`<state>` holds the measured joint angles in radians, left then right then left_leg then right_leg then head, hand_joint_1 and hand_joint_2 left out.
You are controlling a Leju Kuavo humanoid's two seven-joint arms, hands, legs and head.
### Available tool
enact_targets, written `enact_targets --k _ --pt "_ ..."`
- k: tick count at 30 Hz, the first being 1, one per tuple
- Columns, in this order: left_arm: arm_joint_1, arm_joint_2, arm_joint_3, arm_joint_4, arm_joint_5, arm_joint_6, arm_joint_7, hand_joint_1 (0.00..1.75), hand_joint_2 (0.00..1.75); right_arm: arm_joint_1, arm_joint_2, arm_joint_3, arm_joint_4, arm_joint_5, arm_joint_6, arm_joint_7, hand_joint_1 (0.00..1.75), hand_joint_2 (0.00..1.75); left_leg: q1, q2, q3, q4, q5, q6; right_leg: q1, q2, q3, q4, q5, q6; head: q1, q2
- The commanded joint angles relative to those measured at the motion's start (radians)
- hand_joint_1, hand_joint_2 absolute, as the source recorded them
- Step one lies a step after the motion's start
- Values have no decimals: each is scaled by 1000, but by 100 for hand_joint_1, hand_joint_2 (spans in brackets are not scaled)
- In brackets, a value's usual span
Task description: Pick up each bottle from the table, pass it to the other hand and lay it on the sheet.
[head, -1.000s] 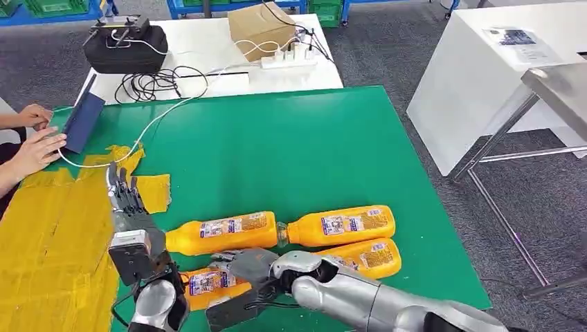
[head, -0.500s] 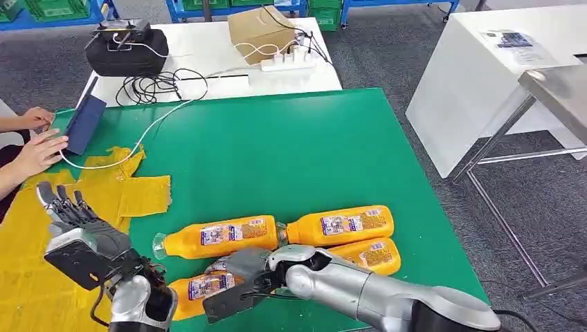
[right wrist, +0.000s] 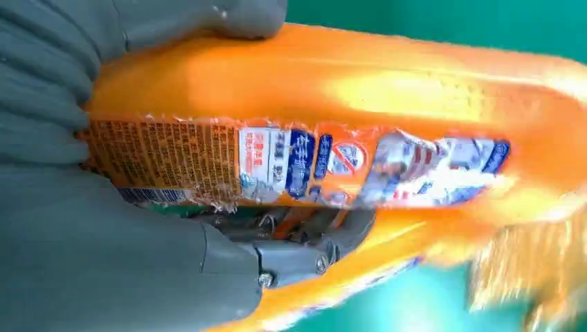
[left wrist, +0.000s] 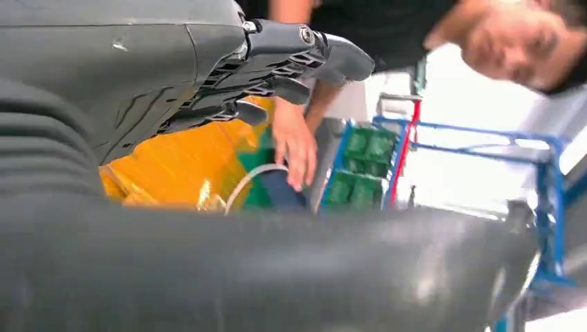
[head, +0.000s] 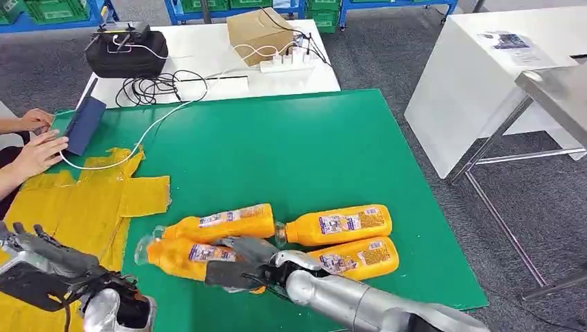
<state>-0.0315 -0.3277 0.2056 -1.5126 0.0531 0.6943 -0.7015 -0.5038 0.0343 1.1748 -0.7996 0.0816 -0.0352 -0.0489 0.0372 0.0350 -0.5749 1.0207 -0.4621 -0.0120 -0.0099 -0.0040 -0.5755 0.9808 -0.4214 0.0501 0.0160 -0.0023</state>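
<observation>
The right hand (head: 239,266) is closed around an orange bottle (head: 181,253) near the front edge of the green table (head: 291,152), fingers wrapped round the sides of the body's base end; in the right wrist view the label (right wrist: 297,166) is in plain sight between the thumb and the grey fingers (right wrist: 48,90). The bottle's cap end points toward the yellow sheet (head: 76,200), and its body appears raised slightly above the cloth, though contact with the table cannot be ruled out. Three further bottles lie close by: one (head: 218,223) just behind the held bottle, one (head: 332,225) cap-to-base with the one behind, and one (head: 353,254) just beside the right forearm. The left hand (head: 38,259) is empty with fingers spread, raised at the near left over the sheet and well apart from the held bottle. Assessed risks: the bottle body is smooth and the label is loose film, so the grip may slip or the bottle may rotate during the lift; the neighbouring bottles are near enough that the forearm or the held bottle could knock them and set them rolling toward the table edge; the handover requires the left hand to close before release, or the bottle falls. A person's hands (head: 34,149) and a white cable (head: 159,117) lie at the far side of the sheet and could be struck.
</observation>
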Motion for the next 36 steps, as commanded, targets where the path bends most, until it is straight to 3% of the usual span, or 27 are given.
enact_targets --k 1,9,12,14,15,17,18,19,22,24,27,32,36 --pt "47 -21 42 -36 93 4 3 0 175 328 -19 -355 -446 14 -79 -85 175 175 -1 -3 -4 -2 1 2 -1 -1 2 -1 2 -1 -1 0" --pt "54 -21 41 -40 95 4 3 0 175 347 -37 -364 -483 22 -72 -78 175 175 -1 -6 -14 0 2 2 0 -2 -5 1 2 -2 0 0" --pt "68 25 -41 -29 202 -27 28 0 175 419 -5 -459 -591 25 -36 -167 175 175 -2 -8 -16 0 2 3 -2 -3 -6 2 2 -3 0 0" --pt "75 62 -79 -19 245 -115 69 0 175 459 -13 -484 -685 31 -24 -175 175 175 -2 -7 -18 0 2 2 -1 -4 -9 2 2 -3 0 0" --pt "78 118 -146 4 275 -286 152 0 175 482 -17 -502 -743 47 -10 -190 175 175 -3 -9 -17 0 2 3 -2 -5 -7 2 1 -4 0 0" --pt "85 168 -194 81 371 -581 309 0 175 528 -13 -538 -770 21 48 -188 175 175 -2 -8 -18 -1 2 2 -1 -4 -8 2 2 -3 0 0" --pt "81 174 -197 146 418 -788 306 0 175 541 -20 -544 -766 36 69 -208 175 175 -3 -9 -16 -2 2 2 -2 -5 -7 1 1 -4 0 0" --pt "72 171 -201 168 405 -897 261 0 175 534 -34 -533 -772 71 72 -252 175 175 -2 -8 -17 -1 2 1 -2 -5 -8 0 2 -3 0 0" --pt "50 143 -219 138 338 -988 257 0 175 540 -40 -542 -804 80 96 -236 175 175 -3 -8 -18 -1 2 2 -2 -4 -8 1 2 -3 0 0" --pt "67 155 -237 135 351 -1048 289 0 175 564 -37 -549 -788 49 117 -219 175 175 -3 -5 -19 -1 2 3 -2 -2 -10 1 2 -3 0 0" --pt "81 187 -269 170 381 -1234 227 0 175 574 -46 -538 -758 42 115 -275 175 175 -4 -5 -16 -3 2 2 -2 -4 -7 -1 2 -3 0 0" --pt "75 179 -251 177 343 -1266 208 0 175 574 -42 -550 -769 42 115 -277 175 175 -3 -4 -19 -1 2 2 -2 -2 -10 0 3 -3 0 0" --pt "95 166 -218 155 322 -1267 210 0 175 625 -31 -615 -858 67 30 -307 175 175 -3 -5 -20 -1 2 2 -2 -3 -11 1 2 -2 0 0"
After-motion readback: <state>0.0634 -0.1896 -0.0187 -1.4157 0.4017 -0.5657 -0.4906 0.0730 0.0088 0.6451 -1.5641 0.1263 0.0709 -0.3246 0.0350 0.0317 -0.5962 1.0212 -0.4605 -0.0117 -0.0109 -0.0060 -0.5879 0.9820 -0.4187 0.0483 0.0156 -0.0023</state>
